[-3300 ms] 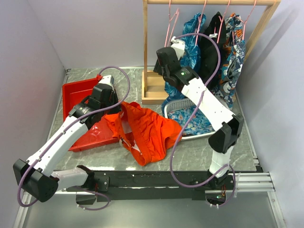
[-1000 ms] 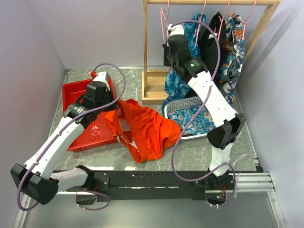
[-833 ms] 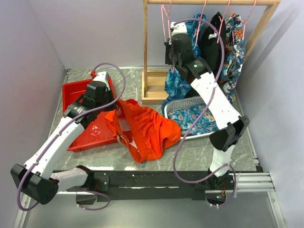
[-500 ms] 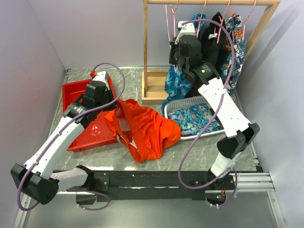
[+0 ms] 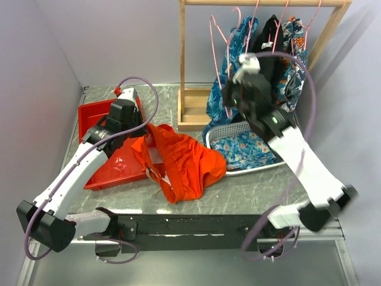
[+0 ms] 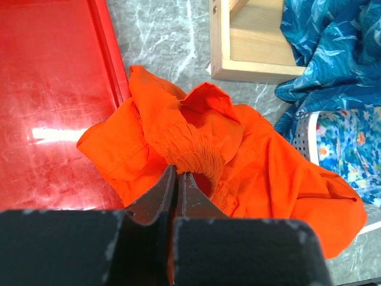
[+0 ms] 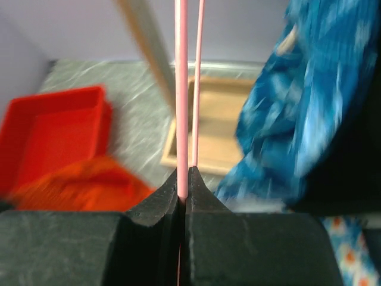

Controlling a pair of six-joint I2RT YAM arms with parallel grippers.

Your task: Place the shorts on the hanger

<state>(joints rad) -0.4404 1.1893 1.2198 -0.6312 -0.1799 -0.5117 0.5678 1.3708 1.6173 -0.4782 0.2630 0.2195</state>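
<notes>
Top external view: left gripper [image 5: 141,138] pinches the shorts [image 5: 186,159] on the table [image 5: 256,192]; right gripper [image 5: 230,100] is raised, pinching the hanger [image 5: 213,53] in front of the wooden rack [image 5: 182,59].

Left wrist view: the jaws are pressed together on the gathered waistband of the shorts [image 6: 250,155], and the fabric spreads ahead and to the right of them, one edge draped over the rim of the red bin [image 6: 47,89] at the jaws' left. Rack base and blue garment [image 6: 333,53] lie further ahead and right, with the white basket [image 6: 305,134] at the right. Right wrist view is blurred: the jaws are closed on one pink wire of the hanger [image 7: 181,89], which rises straight up from the tips [image 7: 184,176]; a second wire runs just to its right.
</notes>
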